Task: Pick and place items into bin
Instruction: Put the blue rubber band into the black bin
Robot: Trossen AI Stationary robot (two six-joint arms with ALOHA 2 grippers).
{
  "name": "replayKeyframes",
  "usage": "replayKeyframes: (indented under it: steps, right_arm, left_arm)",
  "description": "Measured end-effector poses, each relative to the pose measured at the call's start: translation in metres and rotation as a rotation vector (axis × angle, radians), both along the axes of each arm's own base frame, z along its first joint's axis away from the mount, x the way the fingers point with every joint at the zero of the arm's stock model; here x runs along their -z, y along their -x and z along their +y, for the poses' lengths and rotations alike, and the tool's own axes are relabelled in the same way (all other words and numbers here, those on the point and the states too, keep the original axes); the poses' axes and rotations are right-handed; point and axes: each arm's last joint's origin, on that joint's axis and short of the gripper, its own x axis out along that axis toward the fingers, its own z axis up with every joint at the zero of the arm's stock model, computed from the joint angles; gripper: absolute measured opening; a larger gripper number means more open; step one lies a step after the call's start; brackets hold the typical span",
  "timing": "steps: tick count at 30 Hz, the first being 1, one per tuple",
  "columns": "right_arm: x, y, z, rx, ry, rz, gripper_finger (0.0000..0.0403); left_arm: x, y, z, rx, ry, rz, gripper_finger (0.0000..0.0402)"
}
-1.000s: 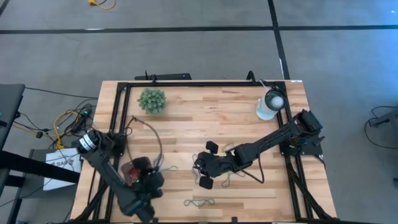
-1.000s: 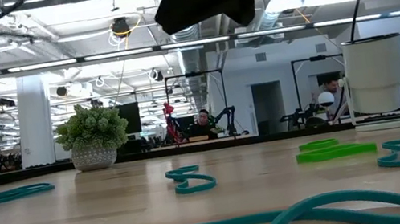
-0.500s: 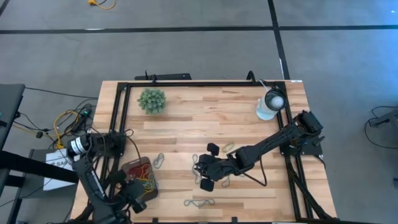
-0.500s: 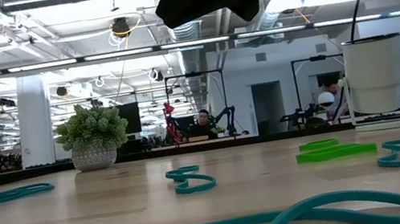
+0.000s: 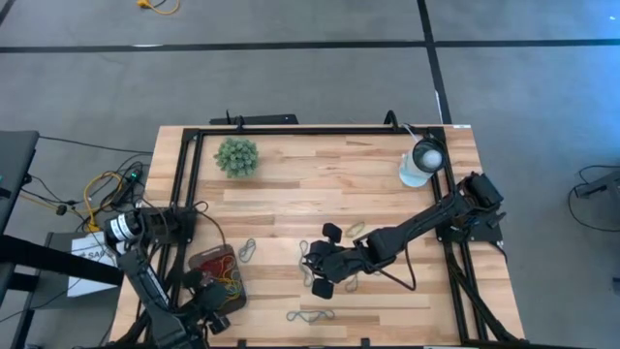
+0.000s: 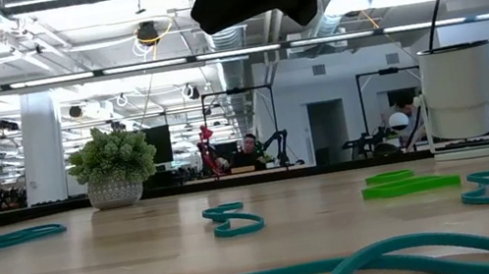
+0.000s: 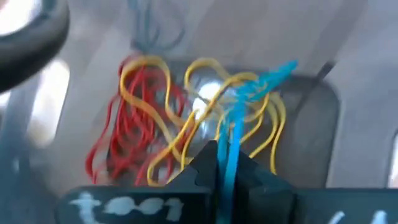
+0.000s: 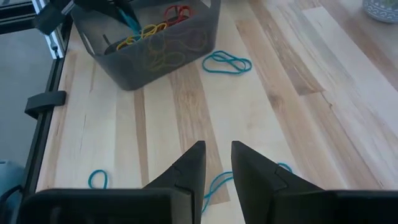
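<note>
Above the dark bin (image 7: 311, 118) of red and yellow loops (image 7: 155, 118), the left end effector (image 7: 225, 163) pinches a blue band (image 7: 239, 118).

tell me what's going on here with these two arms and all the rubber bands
The robot is sorting rubber bands into a dark grey bin near the table's left front corner. The left gripper is shut on a blue band, which stretches down into the red and yellow bands already in the bin. The right gripper, fingers slightly apart, hangs over the middle of the table above a loose blue band. Other bands lie scattered on the wood.
</note>
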Motion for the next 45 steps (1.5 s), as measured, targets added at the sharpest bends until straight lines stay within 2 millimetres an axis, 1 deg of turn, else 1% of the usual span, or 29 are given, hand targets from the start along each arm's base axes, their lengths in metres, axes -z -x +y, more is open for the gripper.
replayKeyframes:
  steps: [3, 6, 9, 13, 19, 24, 28, 31, 36, 45]
  right_arm:
    - [0.0, -0.001, -0.003, 0.007, 0.0, 0.0, 0.0072]
    - [0.0, -0.003, -0.006, 0.015, 0.001, 0.001, 0.0072]
    - [0.0, -0.004, -0.009, 0.024, 0.002, 0.001, 0.0072]
    - [0.0, -0.006, -0.014, 0.036, 0.002, 0.002, 0.0072]
    - [0.0, -0.007, -0.018, 0.045, 0.002, 0.006, 0.0072]
    - [0.001, -0.007, -0.018, 0.031, 0.021, 0.01, 0.0072]
    - [0.001, -0.007, -0.018, 0.019, 0.035, 0.011, 0.0072]
    - [0.001, -0.007, -0.018, 0.018, 0.036, 0.011, 0.0072]
    - [0.001, -0.007, -0.018, 0.018, 0.036, 0.012, 0.0072]
    - [0.001, -0.007, -0.018, 0.018, 0.036, 0.012, 0.0072]
  left_arm:
    - [-0.004, -0.005, -0.003, 0.07, -0.007, -0.016, 0.0]
    - [-0.006, -0.012, -0.008, 0.126, 0.05, 0.02, 0.0]
    - [-0.005, -0.017, -0.013, 0.193, 0.108, 0.055, 0.0]
    - [-0.004, -0.023, -0.013, 0.255, 0.12, 0.066, 0.0]
    - [-0.004, -0.035, -0.01, 0.295, 0.127, 0.074, 0.0]
    - [-0.004, -0.043, -0.005, 0.267, 0.138, 0.087, 0.0]
    - [-0.004, -0.043, -0.004, 0.287, 0.146, 0.116, 0.0]
    - [-0.003, -0.043, -0.006, 0.295, 0.188, 0.147, 0.0003]
    - [-0.003, -0.042, -0.008, 0.277, 0.229, 0.18, 0.0029]
    - [-0.003, -0.045, -0.01, 0.307, 0.253, 0.162, 0.0098]
